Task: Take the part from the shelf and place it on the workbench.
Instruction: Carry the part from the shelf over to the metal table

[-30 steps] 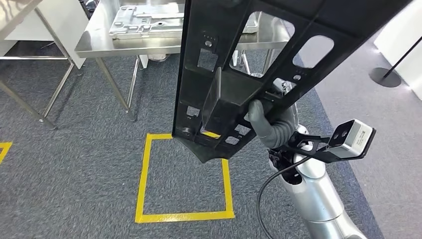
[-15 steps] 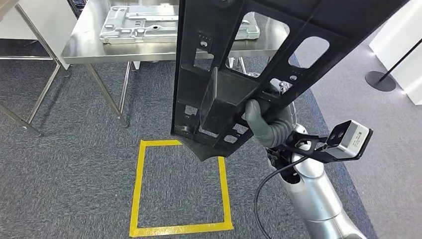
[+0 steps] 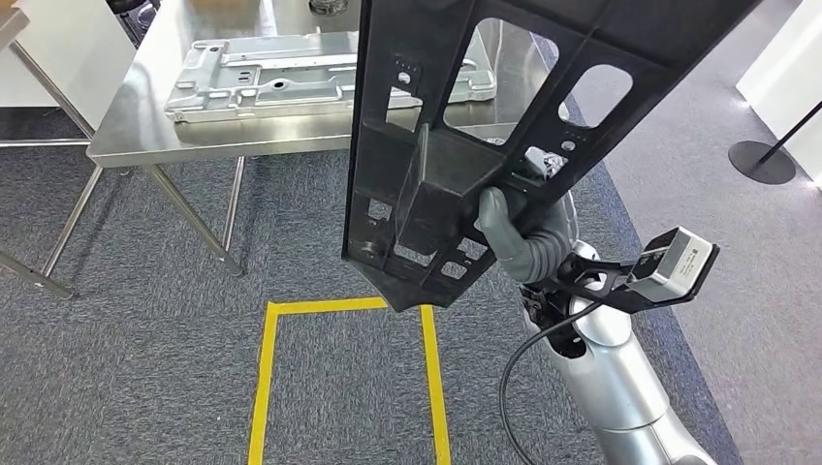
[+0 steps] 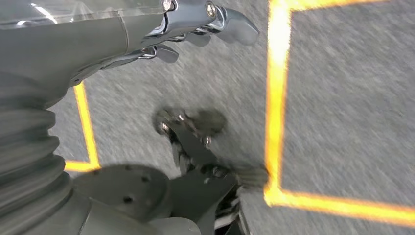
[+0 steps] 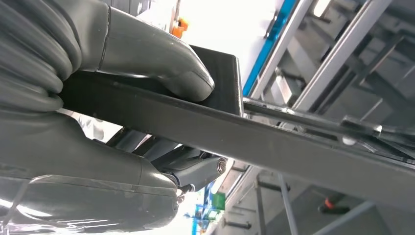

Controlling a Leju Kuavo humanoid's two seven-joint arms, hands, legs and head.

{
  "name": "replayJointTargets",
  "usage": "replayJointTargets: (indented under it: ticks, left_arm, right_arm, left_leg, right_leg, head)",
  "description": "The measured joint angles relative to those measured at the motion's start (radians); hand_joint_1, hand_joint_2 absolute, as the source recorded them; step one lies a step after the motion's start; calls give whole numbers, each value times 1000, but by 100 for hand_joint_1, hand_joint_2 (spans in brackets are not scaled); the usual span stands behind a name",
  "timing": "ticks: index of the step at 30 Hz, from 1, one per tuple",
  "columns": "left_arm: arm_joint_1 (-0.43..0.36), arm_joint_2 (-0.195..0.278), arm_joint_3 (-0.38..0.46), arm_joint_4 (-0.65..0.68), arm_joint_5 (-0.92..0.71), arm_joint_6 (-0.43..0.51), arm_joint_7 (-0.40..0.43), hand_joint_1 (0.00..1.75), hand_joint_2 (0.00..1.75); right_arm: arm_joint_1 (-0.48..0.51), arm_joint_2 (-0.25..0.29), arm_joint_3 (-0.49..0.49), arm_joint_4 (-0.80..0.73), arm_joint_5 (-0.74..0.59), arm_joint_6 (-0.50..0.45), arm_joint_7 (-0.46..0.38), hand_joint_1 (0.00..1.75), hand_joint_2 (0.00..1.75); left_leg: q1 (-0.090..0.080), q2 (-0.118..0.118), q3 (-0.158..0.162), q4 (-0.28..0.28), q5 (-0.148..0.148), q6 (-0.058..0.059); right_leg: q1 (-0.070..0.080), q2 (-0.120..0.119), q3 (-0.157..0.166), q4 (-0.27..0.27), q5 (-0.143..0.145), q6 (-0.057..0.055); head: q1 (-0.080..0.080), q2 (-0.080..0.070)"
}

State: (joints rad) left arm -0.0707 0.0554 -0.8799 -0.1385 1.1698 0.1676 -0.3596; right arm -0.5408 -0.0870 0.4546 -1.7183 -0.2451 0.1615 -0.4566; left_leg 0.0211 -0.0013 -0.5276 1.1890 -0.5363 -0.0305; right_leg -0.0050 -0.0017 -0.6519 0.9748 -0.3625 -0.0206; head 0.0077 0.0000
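Change: workbench (image 3: 136, 136) has drawn nearer as the robot walks | Right hand (image 3: 519, 237) grips black part (image 3: 456, 155), held upright ahead | Left hand (image 4: 195, 24) empty, fingers loosely apart | Advice: keep the part clear of the metal plate (image 3: 291, 77) when setting down.

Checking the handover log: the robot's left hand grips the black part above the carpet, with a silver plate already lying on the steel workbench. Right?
Not quite: the right hand grips the black part, as the head view shows. The silver plate does lie on the steel workbench.
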Motion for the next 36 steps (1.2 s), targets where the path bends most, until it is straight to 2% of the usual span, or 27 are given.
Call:
replayJointTargets:
  ticks: [1,2,3,4,5,6,8,9,10,12,14,15,17,18,19,20,22,23,24,26,29,30,32,33,34,35,36]
  left_arm:
    - [1,0,-2,0,2,0,0,0,175]
    - [3,0,-4,0,3,1,0,0,175]
    - [5,0,-7,0,5,2,0,0,175]
    - [7,0,-9,0,8,4,0,0,175]
    - [8,0,-10,0,11,6,0,0,175]
    - [8,0,-12,1,13,7,0,0,175]
    - [10,3,-14,2,17,10,0,0,175]
    - [10,5,-14,3,19,11,-1,0,175]
    - [10,6,-15,4,21,11,-2,0,175]
    - [7,4,-17,4,23,11,-4,0,175]
    - [4,3,-18,4,24,10,-7,0,175]
    - [3,2,-18,4,25,9,-8,0,175]
    - [1,2,-18,4,25,9,-10,0,175]
    - [2,2,-19,4,26,9,-10,0,175]
    - [2,2,-19,4,26,9,-10,0,175]
    - [2,2,-20,4,27,9,-10,0,175]
    - [1,1,-20,4,29,9,-11,0,175]
    - [0,1,-20,4,31,9,-11,0,175]
    - [-1,1,-20,4,32,9,-11,0,175]
    - [-2,1,-20,4,33,9,-11,0,175]
    - [-3,2,-20,4,34,9,-13,0,175]
    - [-3,2,-21,4,34,9,-13,0,175]
    - [-3,2,-21,4,34,9,-14,0,175]
    - [-1,2,-21,4,34,10,-14,0,175]
    - [0,2,-21,4,34,10,-14,0,175]
    - [2,2,-21,4,34,10,-14,0,175]
    - [2,2,-21,4,34,10,-14,0,175]
  right_arm:
    - [2,0,0,2,8,-6,2,175,175]
    - [4,0,1,5,18,-12,5,175,175]
    - [5,0,2,7,28,-16,6,175,175]
    - [5,0,2,8,35,-19,7,175,175]
    - [5,0,2,8,41,-21,7,175,175]
    - [5,0,2,8,44,-21,8,175,175]
    - [5,-1,3,9,49,-21,9,175,175]
    - [6,-1,3,10,50,-21,12,175,175]
    - [5,-1,4,11,52,-20,15,175,175]
    - [4,-2,4,9,54,-20,23,175,175]
    - [3,-2,1,3,50,-18,26,175,175]
    - [4,-4,-2,0,46,-18,27,175,175]
    - [11,-7,-6,-2,39,-18,29,175,175]
    - [15,-9,-8,-2,38,-18,30,175,175]
    - [19,-11,-8,-2,38,-18,31,175,175]
    - [21,-11,-9,-2,38,-18,31,175,175]
    - [21,-12,-13,-3,38,-19,32,175,175]
    - [21,-12,-15,-3,38,-19,32,175,175]
    - [20,-12,-17,-3,38,-19,32,175,175]
    - [20,-12,-20,-3,37,-19,33,175,175]
    - [19,-12,-23,-4,37,-19,32,175,175]
    - [19,-12,-23,-5,36,-18,32,175,175]
    - [20,-12,-23,-4,36,-18,32,175,175]
    - [22,-12,-23,-4,36,-18,32,175,175]
    - [24,-12,-23,-3,36,-18,32,175,175]
    - [26,-12,-22,-3,36,-18,32,175,175]
    - [28,-12,-22,-3,36,-19,31,175,175]
  left_leg:
    - [-1,0,-46,54,-34,0]
    - [-2,0,-83,83,-87,2]
    - [-4,0,-109,88,-140,4]
    - [-8,0,-125,70,-174,10]
    - [-12,2,-132,30,-170,19]
    - [-19,9,-132,-24,-121,32]
    - [-36,33,-128,-137,49,58]
    - [-42,42,-125,-169,115,65]
    - [-45,43,-125,-184,151,67]
    - [-41,30,-118,-187,159,69]
    - [-34,19,-108,-192,154,77]
    - [-32,16,-104,-193,149,80]
    - [-32,7,-97,-193,138,83]
    - [-31,3,-92,-192,132,82]
    - [-31,0,-86,-192,126,80]
    - [-30,-4,-77,-191,119,78]
    - [-29,-8,-57,-190,105,72]
    - [-30,-9,-49,-190,98,67]
    - [-30,-10,-45,-190,92,61]
    - [-27,-10,-41,-192,83,48]
    - [-25,-6,-47,-161,58,32]
    - [-23,-5,-68,-114,36,27]
    - [-17,-5,-142,26,-21,19]
    - [-15,-5,-177,83,-35,15]
    - [-13,-5,-199,109,-30,13]
    - [-11,-4,-198,89,-2,11]
    - [-9,-3,-174,24,44,11]
  right_leg:
    - [2,-1,18,-2,-13,-4]
    - [4,-1,36,-3,-27,-6]
    - [8,-1,55,-3,-41,-9]
    - [12,-2,74,-3,-56,-11]
    - [17,-3,95,-3,-71,-12]
    - [21,-8,114,-3,-86,-12]
    - [31,-18,144,2,-114,-11]
    - [35,-23,151,4,-127,-9]
    - [39,-26,155,6,-137,-6]
    - [40,-32,162,8,-154,3]
    - [35,-20,146,54,-184,19]
    - [29,-11,117,110,-210,27]
    - [16,-3,25,257,-262,42]
    - [10,-2,-14,308,-269,47]
    - [5,-2,-35,321,-252,51]
    - [1,-2,-34,289,-213,53]
    - [-1,-2,14,145,-116,50]
    - [0,-2,38,80,-84,45]
    - [3,-2,54,40,-71,39]
    - [9,-1,62,21,-77,26]
    - [2,1,83,4,-80,8]
    - [-1,0,93,0,-82,4]
    - [1,-1,106,-1,-93,-1]
    - [2,-1,112,-1,-99,-1]
    - [2,0,119,-1,-105,-1]
    - [1,1,128,-1,-112,1]
    - [1,1,140,0,-122,4]
  head:
    - [-1,0]
    - [-1,0]
    - [-2,0]
    - [-3,0]
    - [-3,0]
    - [-3,0]
    - [-3,0]
    - [-2,0]
    - [-1,0]
    - [-1,0]
    - [-1,0]
    - [-1,0]
    - [-1,0]
    - [-1,0]
    - [-1,0]
    - [-1,0]
    - [-1,0]
    - [-1,0]
    - [-2,0]
    - [-2,0]
    - [-5,0]
    - [-7,0]
    - [-10,0]
    - [-10,0]
    - [-10,0]
    - [-10,0]
    - [-10,0]
